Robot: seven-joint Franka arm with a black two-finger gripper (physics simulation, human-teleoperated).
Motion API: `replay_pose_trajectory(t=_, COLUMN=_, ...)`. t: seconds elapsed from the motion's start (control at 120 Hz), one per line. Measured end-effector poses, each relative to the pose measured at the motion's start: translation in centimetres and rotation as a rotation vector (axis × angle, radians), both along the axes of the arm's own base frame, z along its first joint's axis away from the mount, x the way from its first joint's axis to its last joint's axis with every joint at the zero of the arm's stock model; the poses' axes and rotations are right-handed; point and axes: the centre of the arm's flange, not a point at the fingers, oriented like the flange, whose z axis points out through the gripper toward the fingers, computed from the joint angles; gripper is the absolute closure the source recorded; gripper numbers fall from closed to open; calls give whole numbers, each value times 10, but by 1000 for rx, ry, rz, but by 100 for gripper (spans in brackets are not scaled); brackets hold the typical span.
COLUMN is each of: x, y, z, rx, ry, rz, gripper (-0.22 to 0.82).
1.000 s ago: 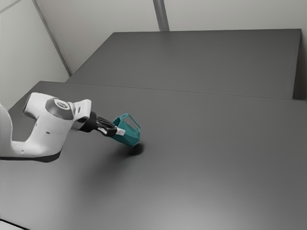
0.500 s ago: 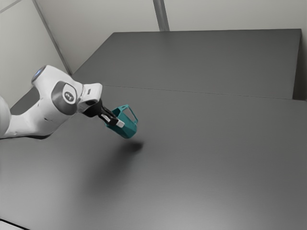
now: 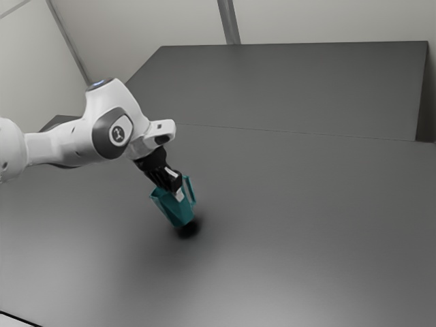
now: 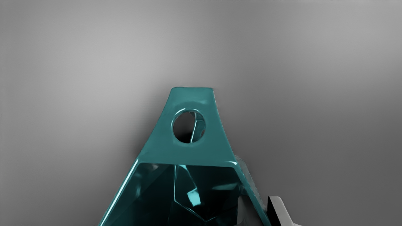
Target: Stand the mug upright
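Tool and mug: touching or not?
Touching. Wrist view shows it: the tool clamps the mug wall, one finger inside, the other outside.

Teal mug (image 3: pixel 176 208), plain grey table (image 3: pixel 293 225), black hand (image 3: pixel 177 191).

In the exterior view, the gripper (image 3: pixel 179 192) covers part of the mug (image 3: pixel 175 212), and whether the mug's base touches the table (image 3: pixel 306 225) is hard to tell in the dark shadow (image 3: pixel 187 230). The picture's edge cuts off the arm (image 3: pixel 61 146). The wrist view crops the mug and both fingers (image 4: pixel 281 210) (a dark fleck (image 4: pixel 215 0) there is too small to name).
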Motion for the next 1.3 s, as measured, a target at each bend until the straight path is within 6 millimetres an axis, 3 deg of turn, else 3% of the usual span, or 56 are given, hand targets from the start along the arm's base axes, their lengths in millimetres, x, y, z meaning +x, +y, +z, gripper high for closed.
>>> replay_pose_trajectory(t=0.167, x=19, y=1, z=-2, rx=77, ry=-16, rz=93, gripper=79)
replay_pose_trajectory(t=0.483, x=33, y=-6, z=-14, rx=111, ry=-66, rz=222, gripper=79)
replay_pose_trajectory(t=0.667, x=45, y=-20, z=-20, rx=105, ry=-94, rz=253, gripper=79)
replay_pose_trajectory(t=0.867, x=44, y=-43, z=-21, rx=80, ry=-97, rz=269, gripper=79)
replay_pose_trajectory(t=1.083, x=41, y=-37, z=-19, rx=59, ry=-56, rz=328, gripper=79)
replay_pose_trajectory(t=1.3, x=25, y=-34, z=-13, rx=63, ry=5, rz=346, gripper=79)
